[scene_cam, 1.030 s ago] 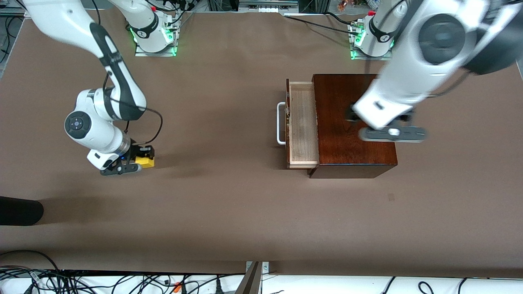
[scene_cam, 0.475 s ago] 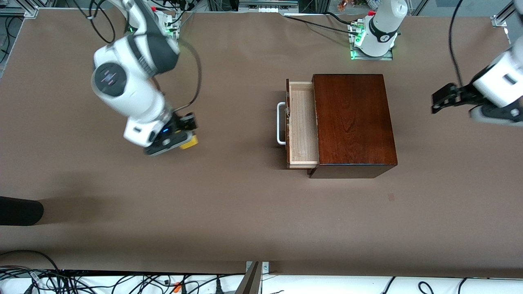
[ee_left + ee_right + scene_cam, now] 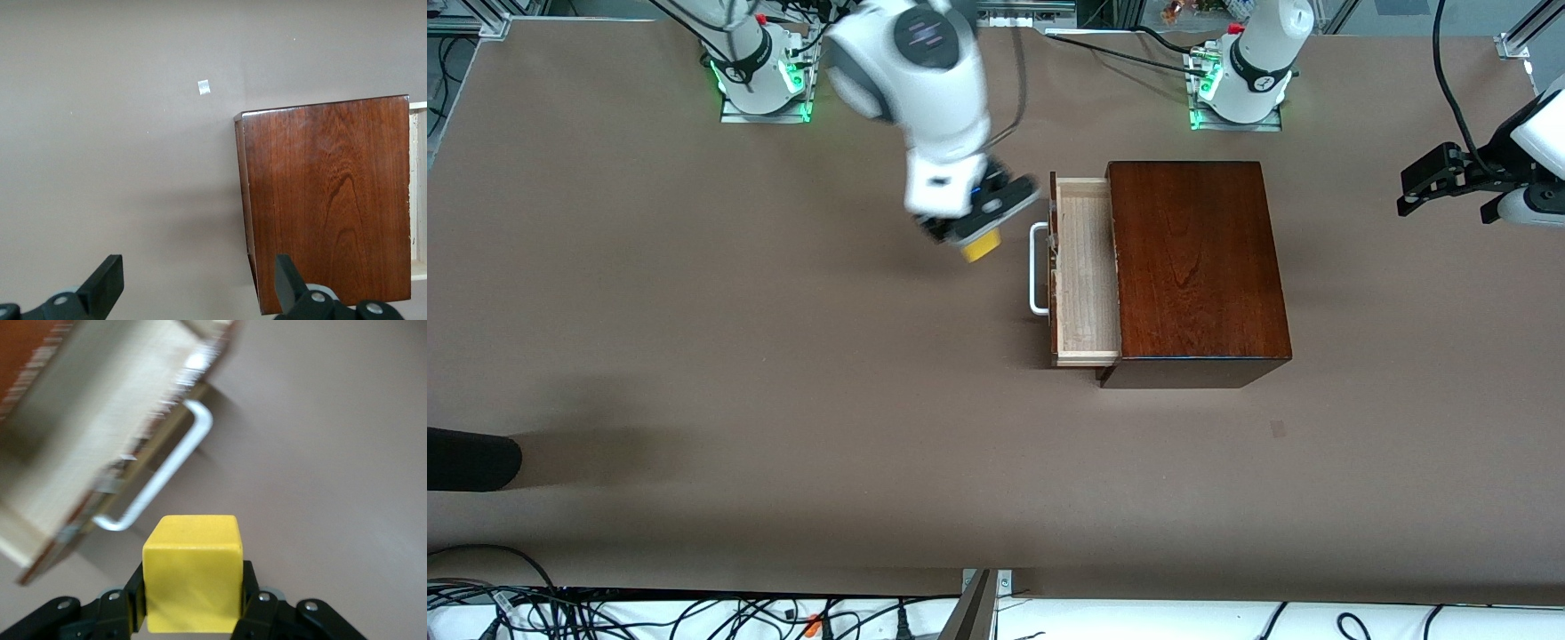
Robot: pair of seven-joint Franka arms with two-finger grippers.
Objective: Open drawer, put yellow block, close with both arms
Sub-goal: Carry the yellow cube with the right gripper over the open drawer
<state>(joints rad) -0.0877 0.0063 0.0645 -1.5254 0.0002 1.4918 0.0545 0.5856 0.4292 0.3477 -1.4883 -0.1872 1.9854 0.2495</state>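
Observation:
The drawer (image 3: 1087,271) stands pulled out of the mahogany box (image 3: 1196,267), its pale tray bare, its white handle (image 3: 1037,268) toward the right arm's end. My right gripper (image 3: 979,233) is shut on the yellow block (image 3: 980,246) and holds it in the air over the table just beside the handle. In the right wrist view the block (image 3: 192,572) sits between the fingers with the handle (image 3: 160,480) and the drawer tray (image 3: 100,420) ahead. My left gripper (image 3: 1440,187) is open and empty, over the table at the left arm's end, apart from the box (image 3: 327,200).
Both arm bases (image 3: 756,67) (image 3: 1240,80) stand along the table's edge farthest from the front camera. A dark object (image 3: 471,458) lies at the right arm's end, near the front camera. A small pale mark (image 3: 204,87) is on the table beside the box.
My right gripper has lifted the yellow block off the table and carried it toward the drawer, now just beside the handle. My left arm has drawn away from over the box toward its end of the table.

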